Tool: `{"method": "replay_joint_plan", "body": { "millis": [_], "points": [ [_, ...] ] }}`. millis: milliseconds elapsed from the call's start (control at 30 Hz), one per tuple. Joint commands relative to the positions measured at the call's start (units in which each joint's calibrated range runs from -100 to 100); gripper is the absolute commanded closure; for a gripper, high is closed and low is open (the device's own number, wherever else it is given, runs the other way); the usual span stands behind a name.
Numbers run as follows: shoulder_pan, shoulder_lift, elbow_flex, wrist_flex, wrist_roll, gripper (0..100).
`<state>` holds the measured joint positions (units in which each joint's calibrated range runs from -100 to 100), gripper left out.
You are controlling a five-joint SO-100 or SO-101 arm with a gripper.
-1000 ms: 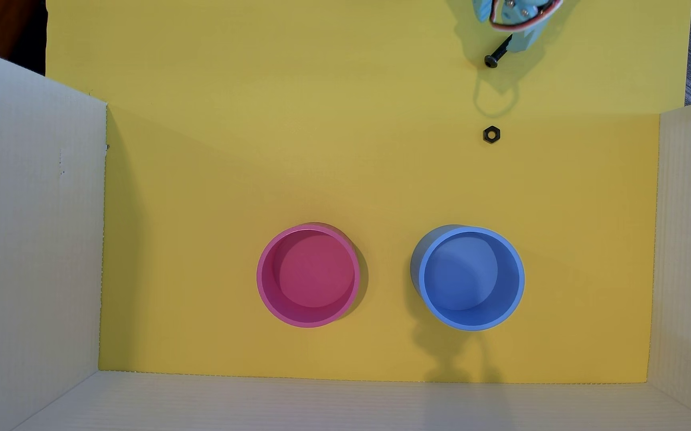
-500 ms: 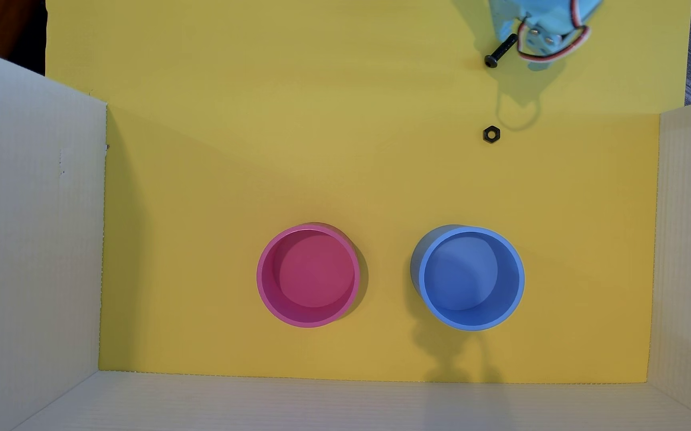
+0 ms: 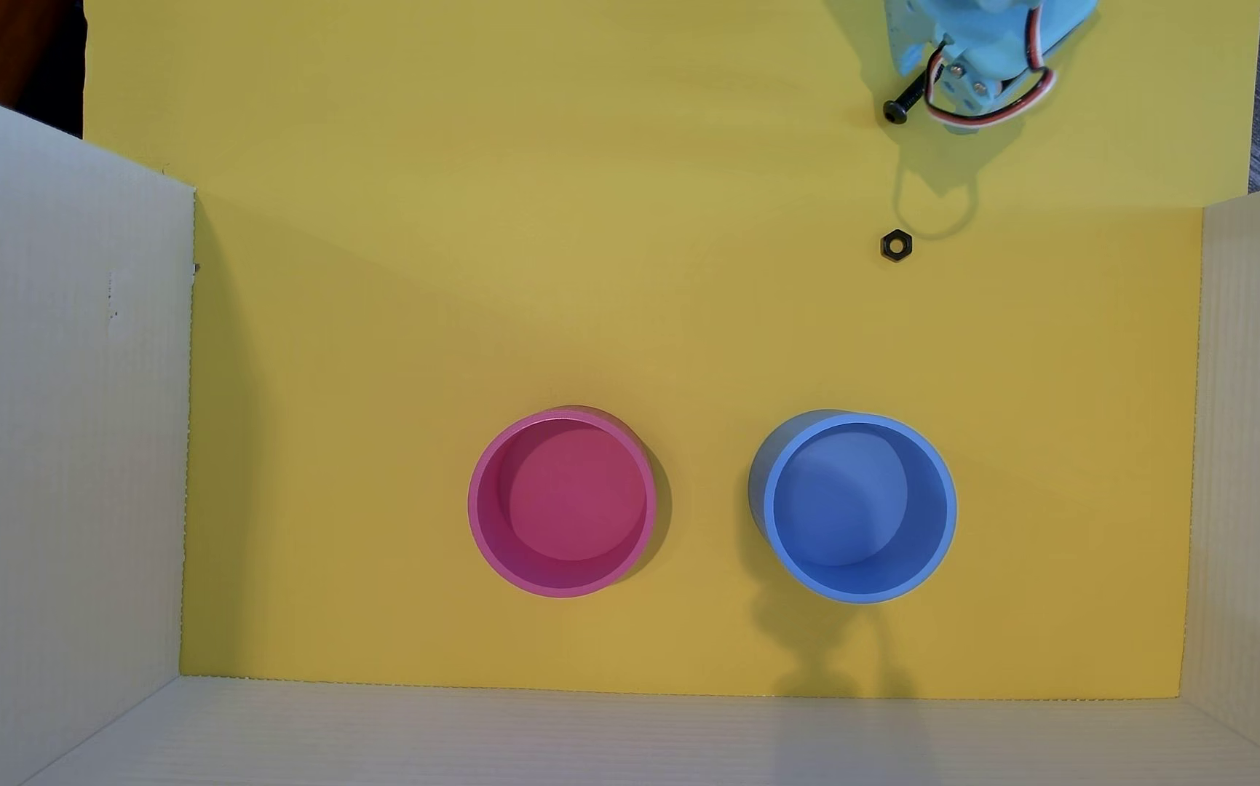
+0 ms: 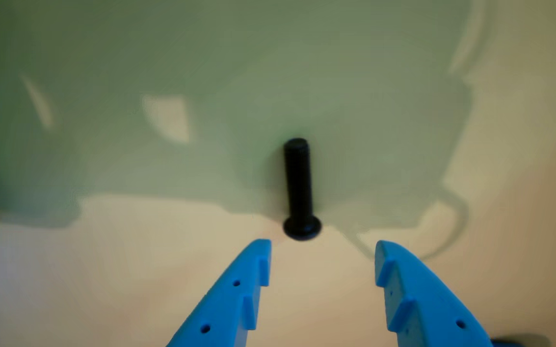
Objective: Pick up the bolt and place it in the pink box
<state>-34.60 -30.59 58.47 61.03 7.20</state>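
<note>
On the yellow mat [image 3: 460, 264], the gripper [image 4: 324, 246] hangs spread and empty, its tips just short of the bolt [image 4: 300, 190] lying flat. Closing near the rounded head could squirt it aside; the pink box [image 3: 477, 529] sits well apart.

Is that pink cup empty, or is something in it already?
Empty. In the overhead view the pink cup shows only its bare bottom; the bolt lies far off.

yellow table [image 3: 460, 264], bolt [image 3: 901, 104], nut [image 3: 896, 246], cups
</note>
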Motion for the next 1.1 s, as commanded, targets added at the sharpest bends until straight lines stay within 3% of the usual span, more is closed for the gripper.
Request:
{"method": "replay_joint_plan", "body": {
  "millis": [0,700,967,1067],
  "points": [
    [-0.13,0.12,1.19,-1.95,-0.30,84],
    [-0.65,0.29,4.63,-5.73,-0.25,84],
    [-0.80,8.54,1.28,-5.56,-0.04,84],
    [-0.80,10.05,0.46,-5.47,-0.04,93]
  ]
}}
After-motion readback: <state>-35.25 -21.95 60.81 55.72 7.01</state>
